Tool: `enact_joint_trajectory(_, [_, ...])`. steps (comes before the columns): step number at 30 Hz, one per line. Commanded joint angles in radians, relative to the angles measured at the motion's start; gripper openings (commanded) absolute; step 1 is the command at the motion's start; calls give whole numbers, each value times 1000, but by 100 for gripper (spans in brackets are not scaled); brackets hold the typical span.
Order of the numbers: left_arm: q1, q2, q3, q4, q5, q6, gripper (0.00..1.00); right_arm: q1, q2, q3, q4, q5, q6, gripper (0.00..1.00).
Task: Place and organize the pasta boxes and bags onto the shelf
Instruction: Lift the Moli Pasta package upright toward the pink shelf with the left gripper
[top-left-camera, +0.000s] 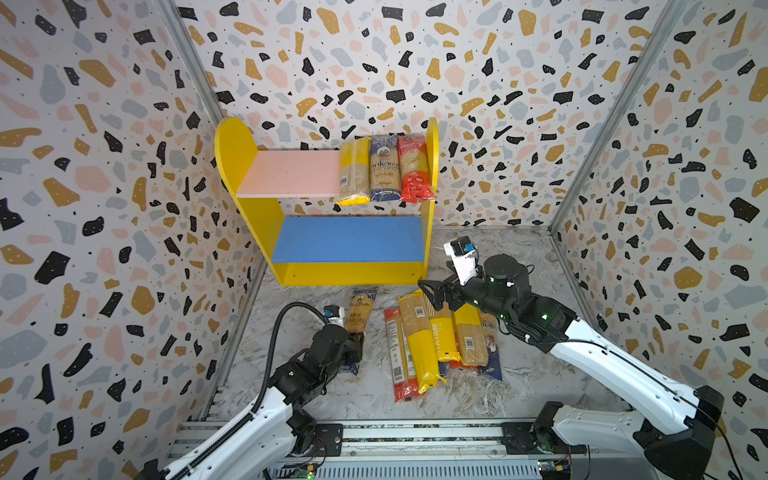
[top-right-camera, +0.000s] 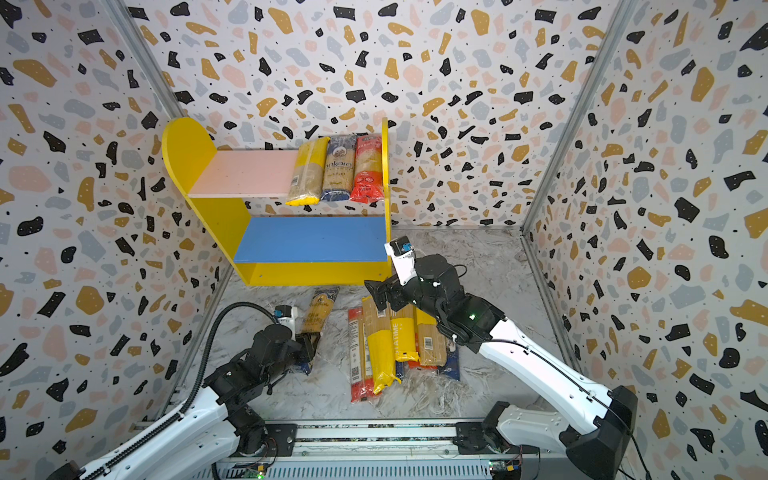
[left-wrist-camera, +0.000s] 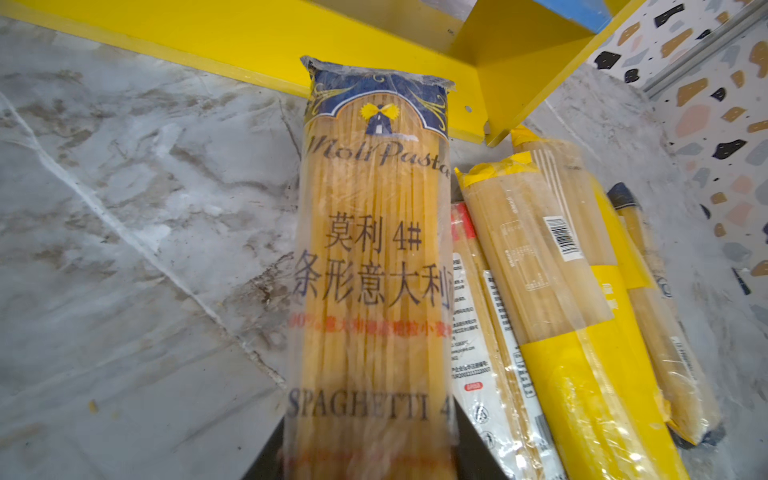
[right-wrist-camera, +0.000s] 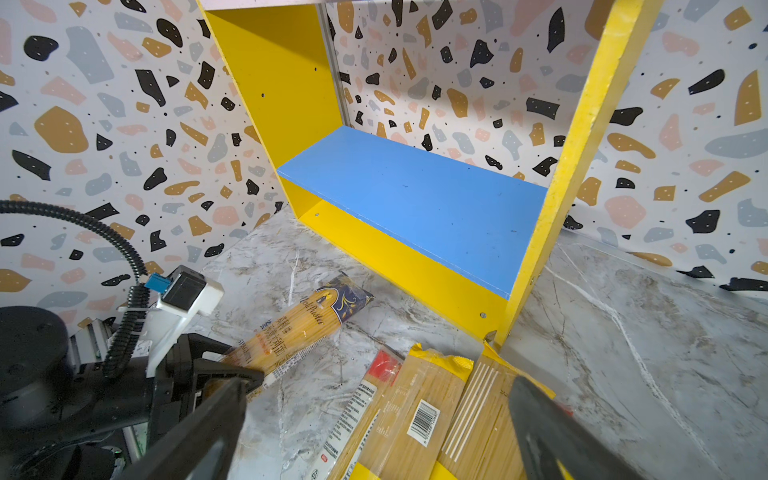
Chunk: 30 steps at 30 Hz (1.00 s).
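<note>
Between the fingers of your left gripper (left-wrist-camera: 369, 432) sits the near end of a long clear spaghetti bag (left-wrist-camera: 374, 249) with a dark blue top and the name MoliPasta. Your jaws are closed on it, with one dark finger against each long side. Out past your fingertips the bag runs over the grey marbled tabletop (top-left-camera: 365, 399). Its blue end stops near the yellow base front of the small two-tier shelf (top-left-camera: 349, 274).

On the side of that hand facing your other arm, just beside the gripped bag, lies a pile of long spaghetti packs (top-left-camera: 440, 340). These are clear bags with red and yellow print, side by side and overlapping. Under them is what looks like a dark blue pack, mostly covered.

Your right gripper (top-left-camera: 432, 293) hovers above the far end of that pile. Its jaws are wide apart and hold nothing, and its fingertips point toward the shelf's near corner. Ahead of it is the blue lower board (right-wrist-camera: 415, 195).

Well above both hands, on the pink upper board (top-left-camera: 291, 172), three bags lie side by side. They are a yellow-printed clear bag (top-left-camera: 354, 170), a dark blue bag marked Ankara (top-left-camera: 384, 168) and a red-printed bag (top-left-camera: 413, 166). The red-printed one rests against the yellow side panel on your right gripper's side. Their front ends overhang the board's edge.
</note>
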Motion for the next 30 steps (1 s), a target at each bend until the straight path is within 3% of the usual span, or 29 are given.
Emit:
enact_joint_trajectory(1, [5, -42, 104, 157, 38, -1, 0, -5, -8, 71, -1, -2, -8, 99])
enact_joint_trajectory(16, [5, -93, 277, 125, 145, 28, 0, -24, -34, 128, -22, -1, -21, 99])
enact_joint_trajectory(30, [4, -214, 392, 69, 70, 68, 0, -35, -20, 196, -64, -7, -40, 99])
